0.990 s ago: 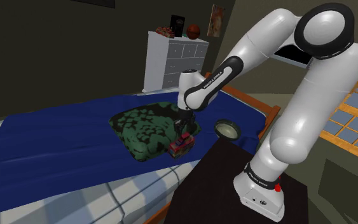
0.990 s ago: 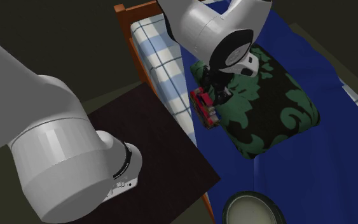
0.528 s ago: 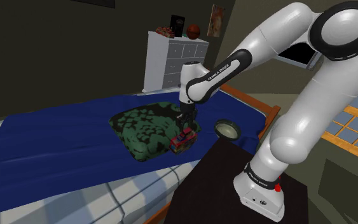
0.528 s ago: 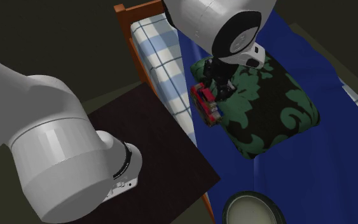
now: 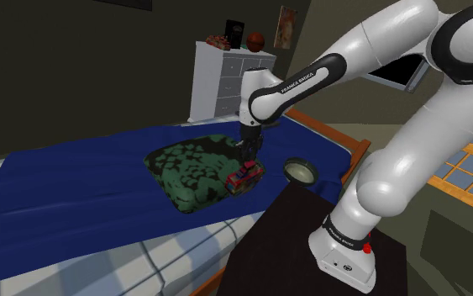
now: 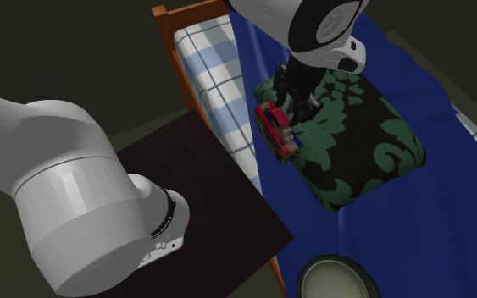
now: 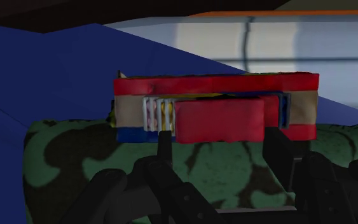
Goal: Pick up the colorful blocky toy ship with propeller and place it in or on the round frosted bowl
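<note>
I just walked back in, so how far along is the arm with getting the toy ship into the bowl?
The grasp looks done: the gripper is shut on the toy ship. In hand: the ship is held at the green pillow's edge. Left: carrying it to the bowl, which holds nothing yet, and releasing it.

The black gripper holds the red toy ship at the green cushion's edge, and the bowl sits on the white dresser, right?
Not quite. The shoulder view shows the bowl on the blue bedspread, beside the dark stand, not on the white dresser. The gripper does hold the toy ship at the green cushion's edge.
</note>
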You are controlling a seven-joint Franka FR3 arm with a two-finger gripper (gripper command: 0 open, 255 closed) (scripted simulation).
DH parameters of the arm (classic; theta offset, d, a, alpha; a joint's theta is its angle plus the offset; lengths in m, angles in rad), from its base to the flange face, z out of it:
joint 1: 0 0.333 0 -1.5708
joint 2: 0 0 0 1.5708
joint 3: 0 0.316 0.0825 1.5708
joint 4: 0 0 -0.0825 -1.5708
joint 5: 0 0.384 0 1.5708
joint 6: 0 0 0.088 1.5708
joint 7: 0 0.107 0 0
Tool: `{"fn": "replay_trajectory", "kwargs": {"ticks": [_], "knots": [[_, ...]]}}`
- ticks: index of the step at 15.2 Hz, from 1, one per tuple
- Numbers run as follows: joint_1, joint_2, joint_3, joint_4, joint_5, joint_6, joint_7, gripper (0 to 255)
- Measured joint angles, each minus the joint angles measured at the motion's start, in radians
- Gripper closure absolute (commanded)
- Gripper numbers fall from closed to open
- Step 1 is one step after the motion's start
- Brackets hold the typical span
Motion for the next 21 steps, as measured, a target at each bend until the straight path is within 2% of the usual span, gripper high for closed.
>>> {"fn": "replay_trajectory", "kwargs": {"ticks": [12,21], "knots": [[-0.004,-0.114,-0.008,0.055,0.005,-0.169,-0.022,255],[-0.118,-0.194,-0.150,0.038,-0.086,-0.217,-0.220,255]]}}
